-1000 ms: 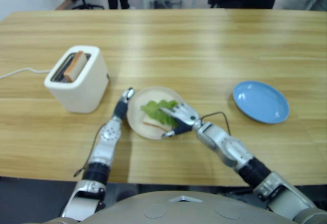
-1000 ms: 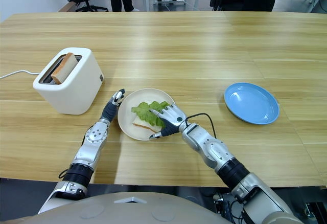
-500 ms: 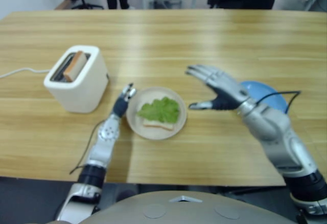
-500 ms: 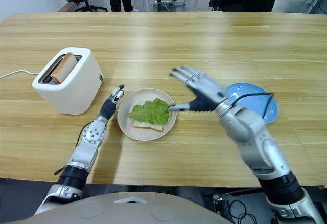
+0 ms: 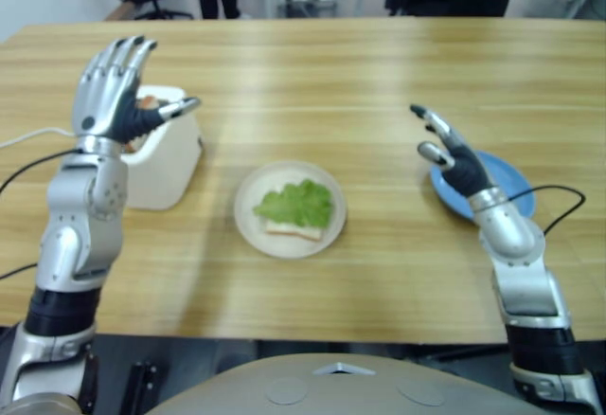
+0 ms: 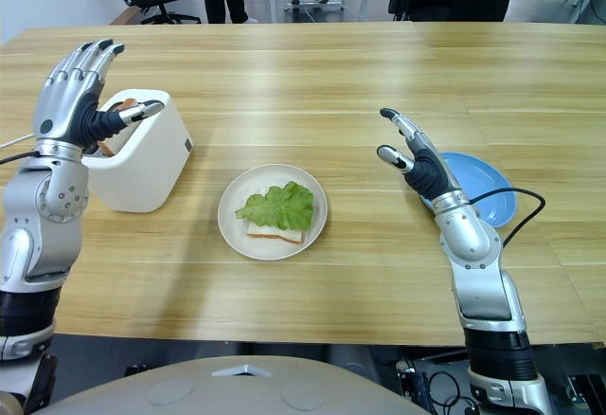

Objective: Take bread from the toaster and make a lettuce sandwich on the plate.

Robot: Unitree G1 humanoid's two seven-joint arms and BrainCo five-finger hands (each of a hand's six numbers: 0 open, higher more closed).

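Observation:
A cream plate [image 6: 237, 233] in the middle of the table holds a slice of bread [image 6: 276, 234] with a green lettuce leaf [image 6: 276, 207] lying on top. The white toaster [image 6: 148, 169] stands at the left with a second slice in its slot, mostly hidden behind my left hand [image 6: 78, 98]. That hand is raised open above the toaster, fingers spread. My right hand [image 6: 415, 157] hangs open in the air right of the plate, in front of the blue plate, holding nothing.
A blue plate [image 6: 488, 202] lies at the right, partly behind my right hand. A white cord [image 5: 28, 137] runs left from the toaster. Cables trail from both wrists. Chairs and furniture stand beyond the table's far edge.
My right hand let go of the lettuce on the bread, lifted away and swung right to the blue plate. My left hand rose from beside the cream plate to above the toaster.

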